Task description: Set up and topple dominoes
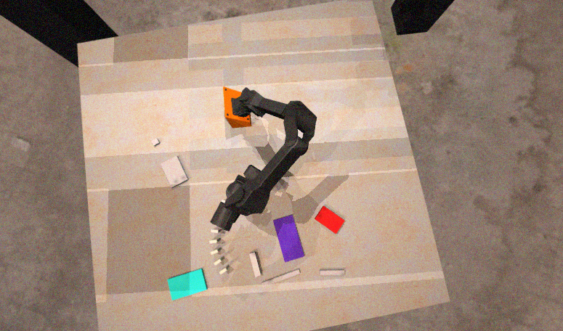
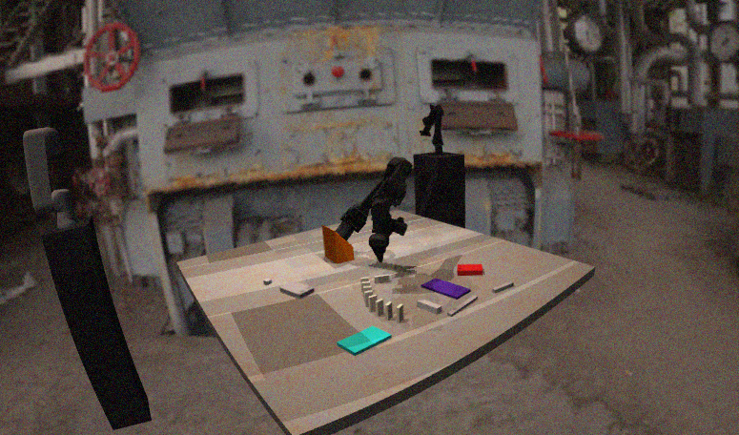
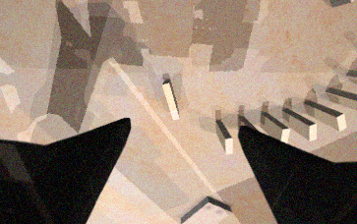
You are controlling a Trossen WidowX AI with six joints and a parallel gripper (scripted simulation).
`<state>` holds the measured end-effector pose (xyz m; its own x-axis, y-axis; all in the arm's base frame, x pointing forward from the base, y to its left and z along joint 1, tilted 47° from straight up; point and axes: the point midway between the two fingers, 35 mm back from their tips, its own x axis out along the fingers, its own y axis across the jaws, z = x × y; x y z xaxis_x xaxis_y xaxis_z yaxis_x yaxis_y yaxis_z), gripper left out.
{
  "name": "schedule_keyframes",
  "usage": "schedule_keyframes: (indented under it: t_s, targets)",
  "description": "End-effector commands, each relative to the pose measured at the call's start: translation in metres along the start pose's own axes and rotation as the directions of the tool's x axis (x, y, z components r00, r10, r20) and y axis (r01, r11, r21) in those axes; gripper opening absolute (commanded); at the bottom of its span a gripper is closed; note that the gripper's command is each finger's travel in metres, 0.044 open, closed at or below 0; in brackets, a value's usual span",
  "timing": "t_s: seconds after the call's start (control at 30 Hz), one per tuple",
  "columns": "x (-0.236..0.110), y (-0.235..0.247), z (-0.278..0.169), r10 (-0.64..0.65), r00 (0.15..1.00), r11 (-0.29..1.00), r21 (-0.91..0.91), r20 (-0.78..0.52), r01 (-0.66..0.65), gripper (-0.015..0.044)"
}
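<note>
A row of several small cream dominoes [image 1: 213, 251] [image 2: 379, 306] [image 3: 304, 125] stands in a slight curve near the table's front. My gripper [image 1: 219, 224] [image 2: 379, 258] [image 3: 185, 127] is open and empty. It hangs above the far end of the row, pointing down. In the wrist view the nearest row domino [image 3: 224, 138] is just inside the right finger, and one more domino [image 3: 171, 99] [image 2: 382, 278] is apart from the row, turned another way. Three pale blocks of differing sizes lie flat to the right.
A purple card [image 1: 288, 237] [image 2: 445, 287], a red block [image 1: 329, 218] [image 2: 469, 269] and a cyan card [image 1: 187, 284] [image 2: 364, 340] lie on the table [image 1: 151, 102] [image 2: 307, 378]. A grey slab [image 1: 173, 170] [image 2: 297, 290] and a small cube [image 1: 155, 141] lie left. The orange arm base [image 1: 234, 107] [image 2: 337, 246] is behind.
</note>
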<state>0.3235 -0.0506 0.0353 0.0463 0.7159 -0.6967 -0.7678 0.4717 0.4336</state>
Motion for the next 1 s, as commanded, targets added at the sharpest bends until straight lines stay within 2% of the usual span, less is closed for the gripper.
schedule_keyframes:
  t_s: [0.0,0.33,0.6,0.97]
  targets:
    - [0.015,0.021,0.009,0.006,1.000,0.945,-0.327,0.013,-0.002,0.0440]
    - [0.017,0.022,0.010,0.006,1.000,0.945,-0.327,0.013,-0.002,0.0440]
    - [0.079,0.023,0.011,0.007,1.000,0.945,-0.327,0.015,-0.002,0.0440]
    - [0.091,0.022,0.012,0.008,1.000,0.945,-0.327,0.016,-0.002,0.0440]
